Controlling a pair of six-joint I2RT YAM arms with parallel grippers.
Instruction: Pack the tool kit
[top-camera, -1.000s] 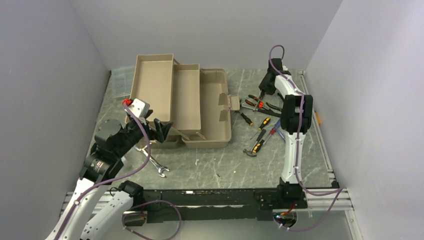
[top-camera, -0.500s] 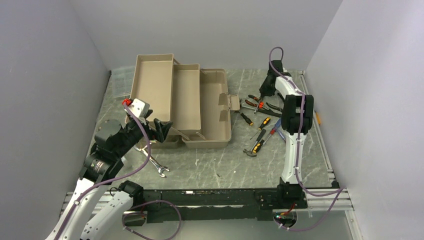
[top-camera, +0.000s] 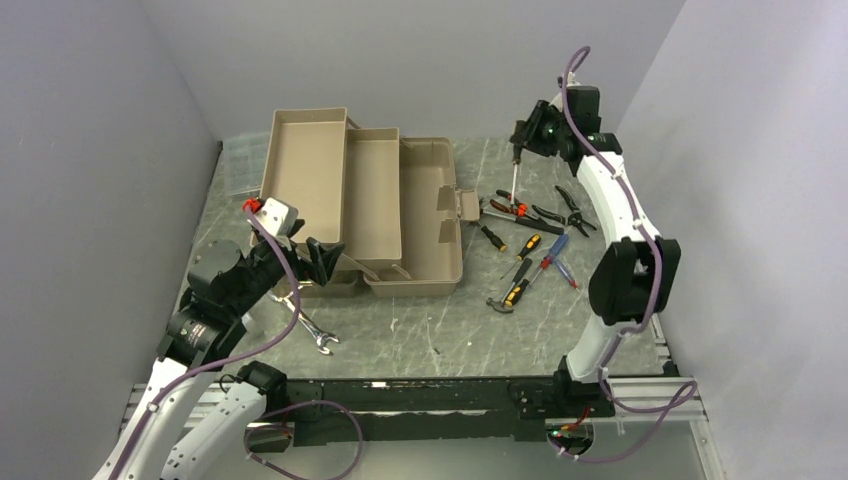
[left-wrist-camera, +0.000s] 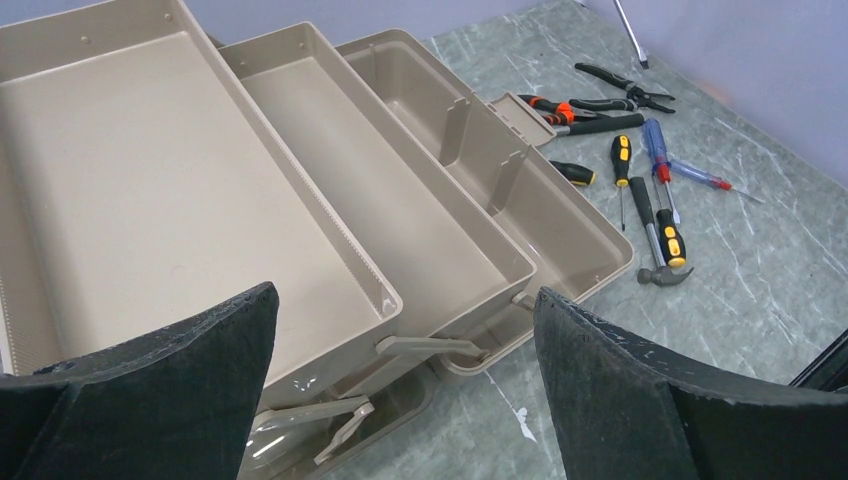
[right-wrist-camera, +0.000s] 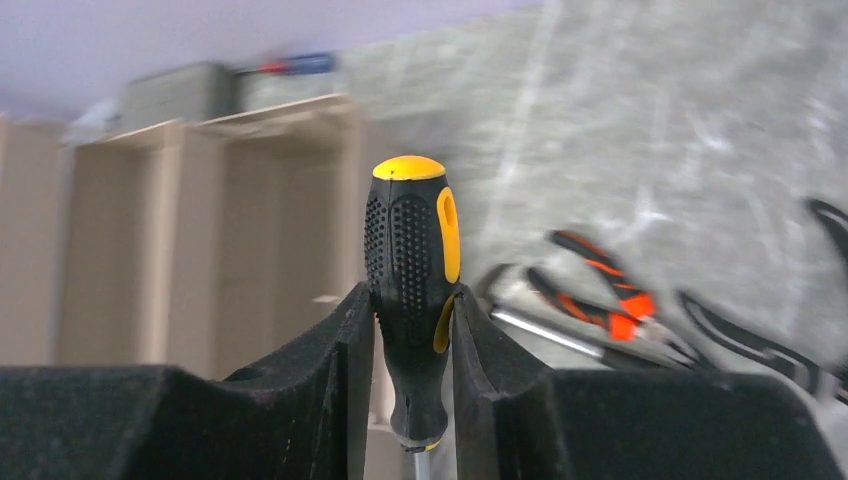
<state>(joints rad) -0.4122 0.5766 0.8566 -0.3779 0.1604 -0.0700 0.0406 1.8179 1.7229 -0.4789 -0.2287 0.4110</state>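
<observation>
Right wrist view: right claw (right-wrist-camera: 412, 310) pinches a screwdriver (right-wrist-camera: 410, 240) upright, seemingly for the toolbox (top-camera: 425, 215); left claw (left-wrist-camera: 405, 310) gapes wide.

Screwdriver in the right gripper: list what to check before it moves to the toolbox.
1. Grip: right gripper shut on the screwdriver handle: ok.
2. Pose: screwdriver hangs shaft-down: ok.
3. Destination: toolbox trays folded out and bare: ok.
4. Other arm: left gripper open, holding nothing, at the toolbox's near side: ok.
5. Clearance: shaft tip free of the pliers below: cannot tell.
</observation>
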